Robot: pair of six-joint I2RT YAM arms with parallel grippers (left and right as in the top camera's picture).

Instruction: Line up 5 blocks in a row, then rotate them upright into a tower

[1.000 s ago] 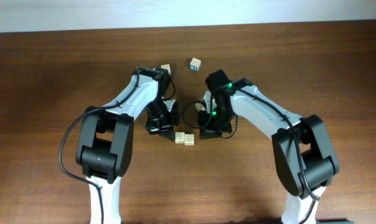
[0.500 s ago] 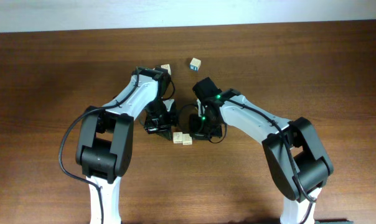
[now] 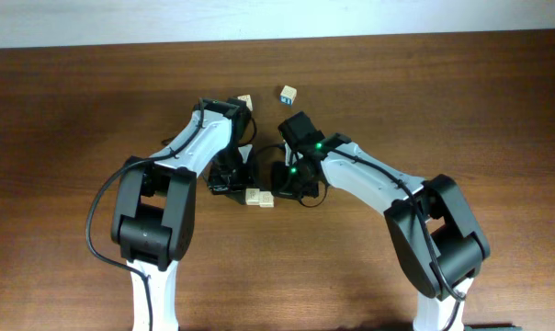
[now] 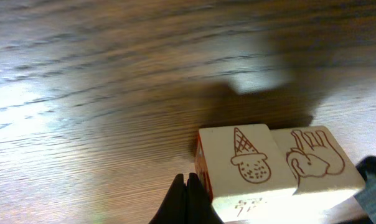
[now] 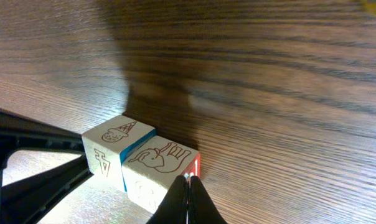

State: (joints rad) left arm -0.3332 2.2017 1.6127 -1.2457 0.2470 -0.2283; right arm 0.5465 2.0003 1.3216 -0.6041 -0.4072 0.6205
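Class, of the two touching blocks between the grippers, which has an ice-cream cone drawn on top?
The block beside the left gripper; its neighbour, by the right gripper, shows a hand instead.

An outlined letter, seemingly a tilted A, marks the 7 o'clock side face of the ice-cream block; other markings are unreadable.

Overhead straight down, wrist views low, close, sharing two blocks
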